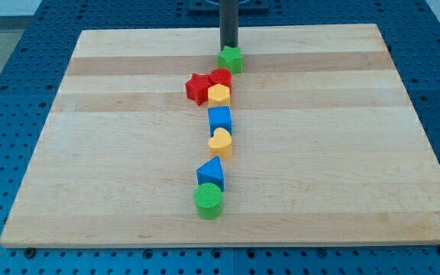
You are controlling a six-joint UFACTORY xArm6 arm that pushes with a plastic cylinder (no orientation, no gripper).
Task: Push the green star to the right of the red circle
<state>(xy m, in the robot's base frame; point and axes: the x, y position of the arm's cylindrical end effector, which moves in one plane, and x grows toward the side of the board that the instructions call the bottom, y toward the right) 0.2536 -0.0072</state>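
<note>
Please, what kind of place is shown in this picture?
Probably a robotics lab bench set up for pushing tests. A wooden board lies on a blue perforated table, small coloured blocks such as the green star and red circle sit on it, and my tip touches the star's top side.

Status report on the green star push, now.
My tip at green star's top edge. Red circle just below it. Red star, yellow block crowd circle.
</note>
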